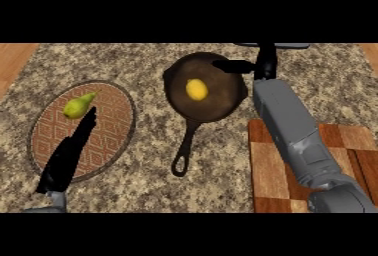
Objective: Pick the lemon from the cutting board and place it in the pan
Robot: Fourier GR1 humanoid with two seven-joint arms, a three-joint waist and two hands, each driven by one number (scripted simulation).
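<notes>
The yellow lemon (pixel 196 89) lies inside the dark cast-iron pan (pixel 221 107), near its middle. My right hand (pixel 260 64) hovers over the pan's far right rim, up and to the right of the lemon. It is open, with nothing in it and one digit stretched left over the pan. The wooden cutting board (pixel 275 165) lies at the lower right under my right forearm, with nothing showing on its visible part. My left hand (pixel 68 152) is open with straight fingers, resting at the lower left.
A round patterned mat (pixel 111 131) lies at the left with a green pear (pixel 77 106) on it, just beyond my left fingertips. The pan's handle (pixel 186 149) points toward the front edge. Speckled stone counter surrounds everything.
</notes>
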